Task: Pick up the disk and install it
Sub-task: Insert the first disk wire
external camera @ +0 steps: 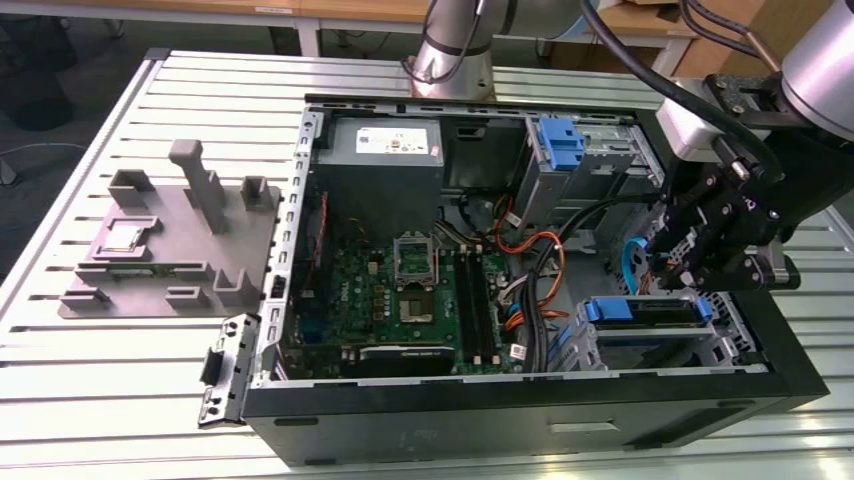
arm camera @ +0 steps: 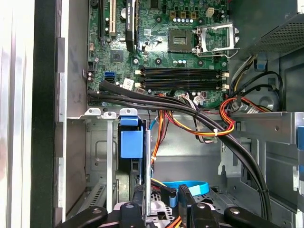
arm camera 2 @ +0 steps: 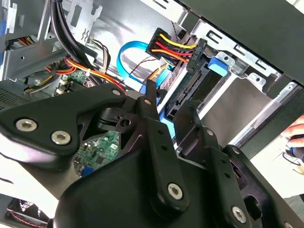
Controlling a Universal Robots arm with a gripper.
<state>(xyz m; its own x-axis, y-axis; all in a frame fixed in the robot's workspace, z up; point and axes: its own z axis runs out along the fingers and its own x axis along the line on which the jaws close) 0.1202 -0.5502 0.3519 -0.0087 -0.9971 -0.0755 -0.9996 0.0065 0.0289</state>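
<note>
The open black desktop computer case (external camera: 534, 405) lies on its side on a slatted aluminium table (external camera: 80, 390). At its near corner on the exterior view's right, a bare metal drive cage (external camera: 721, 325) holds the disk (external camera: 647, 312), seated edge-up in the bay. What shows of the disk is its blue plastic carrier frame along the top, with a dark slim body beneath it; in the first wrist view the blue tab of the carrier (arm camera: 130, 140) stands upright between the cage walls. In the second wrist view a black connector with red, yellow and orange wires (arm camera 2: 173, 47) sits at the drive's end beside a looped light-blue flat cable (arm camera 2: 128, 59).

The black gripper (external camera: 683, 262) hovers just above this cage. Its fingers (arm camera 2: 154, 118) stand apart with nothing between them, one to each side of the drive's edge.

Further in, the green motherboard (external camera: 400, 290) covers the case floor, with an empty processor socket (external camera: 414, 260) and dark memory slots (external camera: 474, 295). At the far end sit a grey metal power supply box with a white sticker (external camera: 387, 145) and a second blue bracket (external camera: 563, 140) in an upper bay.

Outside the case, on the exterior view's left, a grey plastic fixture plate (external camera: 167, 250) rests on the table.
</note>
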